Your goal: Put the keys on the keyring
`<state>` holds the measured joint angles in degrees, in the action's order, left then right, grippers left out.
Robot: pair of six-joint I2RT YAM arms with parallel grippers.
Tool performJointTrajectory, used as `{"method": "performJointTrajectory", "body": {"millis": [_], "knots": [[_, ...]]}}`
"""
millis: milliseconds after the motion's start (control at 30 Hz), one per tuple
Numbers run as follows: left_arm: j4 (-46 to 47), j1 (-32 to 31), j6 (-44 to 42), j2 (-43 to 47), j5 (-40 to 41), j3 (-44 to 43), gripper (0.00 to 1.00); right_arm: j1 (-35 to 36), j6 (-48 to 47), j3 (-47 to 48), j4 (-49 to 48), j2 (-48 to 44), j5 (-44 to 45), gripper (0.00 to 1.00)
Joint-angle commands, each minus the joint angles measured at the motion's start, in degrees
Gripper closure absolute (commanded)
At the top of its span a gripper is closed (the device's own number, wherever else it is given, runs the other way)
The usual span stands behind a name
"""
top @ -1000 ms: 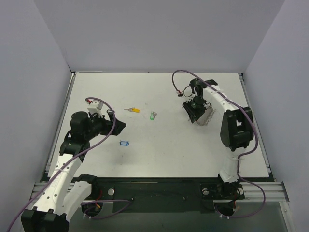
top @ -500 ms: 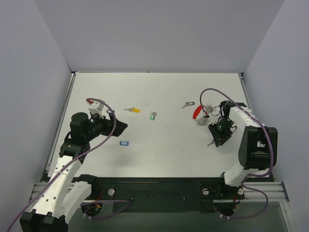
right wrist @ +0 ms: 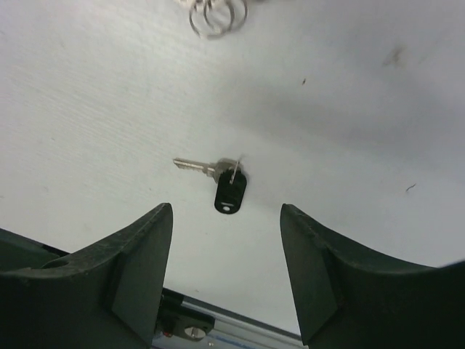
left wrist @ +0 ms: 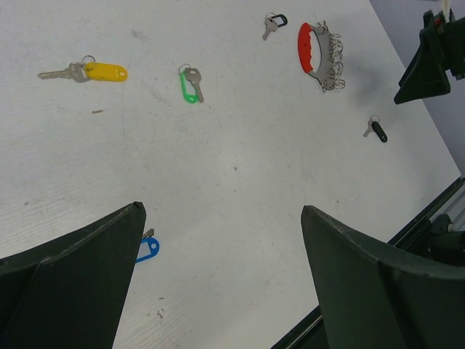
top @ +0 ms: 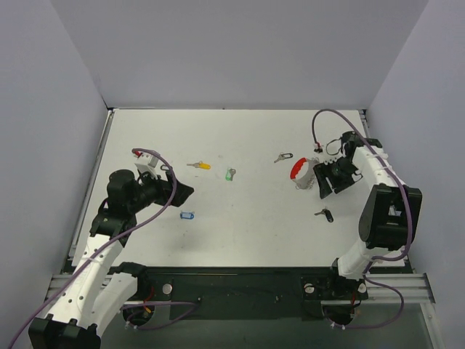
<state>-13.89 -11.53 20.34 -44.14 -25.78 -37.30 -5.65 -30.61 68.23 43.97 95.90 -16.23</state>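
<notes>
The keyring point(top: 296, 170) is a red curved band with silver rings point(right wrist: 214, 14), lying at the right of the table; it also shows in the left wrist view point(left wrist: 308, 47). A black-tagged key point(top: 325, 213) lies just near of it, and my right gripper point(top: 325, 186) hovers open over it point(right wrist: 227, 211), the key point(right wrist: 229, 186) just past its fingertips, nothing held. A second black-tagged key point(top: 283, 156) lies farther back. Yellow point(top: 198, 166), green point(top: 230, 174) and blue point(top: 187, 215) keys lie mid-table. My left gripper point(top: 183, 192) is wide open and holds nothing point(left wrist: 221, 211), beside the blue key point(left wrist: 147, 249).
White walls close in the table on the left, back and right. The table's near edge and metal rail point(right wrist: 196, 331) run just below the right gripper. The right arm's purple cable point(top: 320, 127) loops above the keyring.
The right arm swung from mid-back to the right side, set the black-tagged key on the table, opened its jaws and drew back. The keyring now lies free. The left arm barely moved.
</notes>
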Motion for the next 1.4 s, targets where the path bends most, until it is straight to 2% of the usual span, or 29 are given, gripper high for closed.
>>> {"method": "performJointTrajectory", "body": {"millis": [0, 133, 233, 400, 700, 1367], "knots": [[2.55, -0.07, -0.39, 0.9, -0.24, -0.41, 0.0, -0.15, 4.15, 7.62, 1.92, 0.51, -10.73, 0.44], [2.46, -0.07, -0.56, 0.9, 0.03, -0.49, 0.0, -0.24, 11.88, 14.11, -1.43, 6.48, -13.12, 0.45], [2.46, -0.07, -0.56, 0.9, 0.12, -0.41, 0.0, -0.41, 17.23, 21.4, -0.72, 14.02, -12.78, 0.5], [2.38, -0.07, -0.74, 0.99, 0.12, -0.49, 0.0, -1.2, 22.17, 27.39, -0.9, 21.16, -9.7, 0.57], [2.46, -0.07, -0.83, 0.28, -0.06, -0.58, 0.0, -2.52, 22.26, 30.21, -1.07, 25.21, -7.68, 0.66], [2.29, 0.02, -0.91, -0.25, 0.03, -0.58, 0.0, -3.4, 23.4, 33.81, -0.64, 30.75, -7.94, 0.75]]}}
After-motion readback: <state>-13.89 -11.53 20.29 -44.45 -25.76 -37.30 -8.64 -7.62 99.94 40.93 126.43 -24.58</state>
